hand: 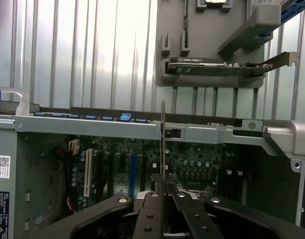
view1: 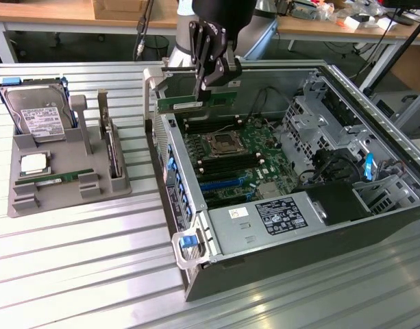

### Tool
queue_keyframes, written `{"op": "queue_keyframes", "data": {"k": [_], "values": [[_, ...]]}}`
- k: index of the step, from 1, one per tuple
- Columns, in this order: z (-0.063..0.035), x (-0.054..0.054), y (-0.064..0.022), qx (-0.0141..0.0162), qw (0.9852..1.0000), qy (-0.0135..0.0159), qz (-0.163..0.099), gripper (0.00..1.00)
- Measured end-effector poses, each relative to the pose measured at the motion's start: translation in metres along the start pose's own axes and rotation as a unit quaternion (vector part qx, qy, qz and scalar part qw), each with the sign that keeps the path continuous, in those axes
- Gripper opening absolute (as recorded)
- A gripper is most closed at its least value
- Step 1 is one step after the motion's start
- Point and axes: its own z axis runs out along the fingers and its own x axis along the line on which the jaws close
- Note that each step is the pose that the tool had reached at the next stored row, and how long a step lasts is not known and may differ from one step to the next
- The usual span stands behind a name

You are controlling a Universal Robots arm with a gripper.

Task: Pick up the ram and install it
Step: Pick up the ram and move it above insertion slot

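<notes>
My gripper is shut on the ram, a long thin green stick held level on its long edge. It hangs just above the far end of the open computer case, over the black memory slots beside the processor socket. In the wrist view the ram shows edge-on as a thin vertical line, pinched between the black fingers of the gripper, with the motherboard beyond it. A second, similar stick stands on its long edge in the grey tray.
The grey tray at the exterior view's left also carries a silver hard drive, a small square processor chip and an upright expansion card. Case walls, a drive cage and a power supply surround the motherboard.
</notes>
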Motion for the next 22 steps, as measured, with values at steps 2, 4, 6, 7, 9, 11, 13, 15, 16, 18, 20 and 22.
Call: {"op": "queue_keyframes", "data": {"k": [2,4,6,7,9,11,13,15,16,18,20,22], "values": [[-0.0002,0.000,-0.0051,0.0000,1.0000,0.0000,0.000,0.12],[-0.0004,0.001,-0.0101,0.0000,1.0000,0.0000,0.000,0.12],[-0.0006,0.001,-0.0152,0.0000,1.0000,0.0000,0.000,0.12],[-0.0007,0.001,-0.0173,0.0000,1.0000,0.0000,0.000,0.12],[-0.0008,0.001,-0.0199,0.0000,1.0000,0.0000,0.000,0.12],[-0.0010,0.002,-0.0245,0.0000,1.0000,0.0000,0.000,0.12],[-0.0011,0.002,-0.0289,0.0000,1.0000,0.0000,0.000,0.12],[-0.0015,0.002,-0.0374,0.0000,1.0000,0.0000,0.000,0.12],[-0.0016,0.002,-0.0397,0.0000,1.0000,0.0000,0.000,0.12],[-0.0018,0.003,-0.0448,0.0000,1.0000,0.0000,0.000,0.12],[-0.0019,0.003,-0.0490,0.0000,1.0000,0.0000,0.000,0.12],[-0.0021,0.003,-0.0523,0.0000,1.0000,0.0000,0.000,0.12]]}}
